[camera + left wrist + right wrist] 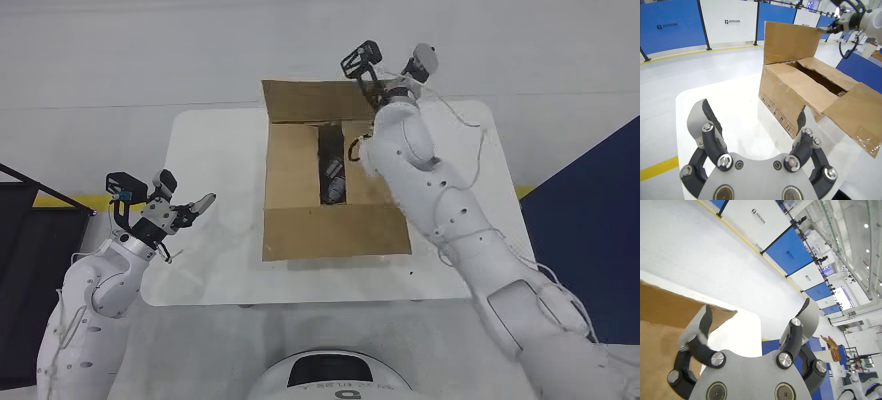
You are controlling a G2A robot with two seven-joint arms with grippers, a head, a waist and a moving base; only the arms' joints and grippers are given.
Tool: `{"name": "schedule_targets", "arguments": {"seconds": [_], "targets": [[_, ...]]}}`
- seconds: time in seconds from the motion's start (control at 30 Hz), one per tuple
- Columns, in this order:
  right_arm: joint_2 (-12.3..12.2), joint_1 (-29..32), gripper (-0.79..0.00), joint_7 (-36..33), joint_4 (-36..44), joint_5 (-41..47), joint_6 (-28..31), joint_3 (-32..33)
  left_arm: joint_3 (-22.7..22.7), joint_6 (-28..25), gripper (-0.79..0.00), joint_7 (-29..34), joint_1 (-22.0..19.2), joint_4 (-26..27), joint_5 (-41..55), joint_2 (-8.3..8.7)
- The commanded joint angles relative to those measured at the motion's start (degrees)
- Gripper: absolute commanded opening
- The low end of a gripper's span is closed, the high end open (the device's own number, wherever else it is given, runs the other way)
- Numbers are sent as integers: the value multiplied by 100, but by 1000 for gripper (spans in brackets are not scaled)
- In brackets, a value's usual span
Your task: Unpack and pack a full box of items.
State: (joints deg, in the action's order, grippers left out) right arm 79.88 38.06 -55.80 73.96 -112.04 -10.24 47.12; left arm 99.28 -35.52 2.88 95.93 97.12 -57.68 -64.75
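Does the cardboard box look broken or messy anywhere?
Yes. The box has ragged, torn edges on the inner flaps along the dark gap in its middle. Crinkled old tape clings to the corner of one outer flap. Nothing has spilled.

Matt cardboard box (776, 87), smooth white table (738, 106)

You have bright, even light in all three views. In the right wrist view the ceiling lamps (866, 225) show as white spots around 2 o'clock, so the light falls from overhead. In the left wrist view the table (745, 91) is nearly washed out, and the box (789, 89) throws only a faint, soft shadow on it. The box's inside stays dark. The tape (866, 142) glints at 4 o'clock. The partition posts (703, 24) lean out of true toward the edges. The right gripper (756, 304) has one finger smeared at 9 o'clock.
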Motion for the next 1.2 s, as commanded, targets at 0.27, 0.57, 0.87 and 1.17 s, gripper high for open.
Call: {"name": "schedule_targets", "arguments": {"seconds": [0.27, 0.57, 0.87, 1.17], "targets": [[612, -988, 0, -340, -1421, 685, 400, -653, 0, 0, 0, 0, 0, 0, 0, 0], [655, -560, 0, 796, -621, 1442, 971, -267, 0, 0, 0, 0, 0, 0, 0, 0], [85, 914, 0, 1089, 1178, 910, 3682, 617, 0, 0, 0, 0, 0, 0, 0, 0], [-42, 1402, 0, 1245, 1222, -155, 4343, 394, 0, 0, 0, 0, 0, 0, 0, 0]]}}
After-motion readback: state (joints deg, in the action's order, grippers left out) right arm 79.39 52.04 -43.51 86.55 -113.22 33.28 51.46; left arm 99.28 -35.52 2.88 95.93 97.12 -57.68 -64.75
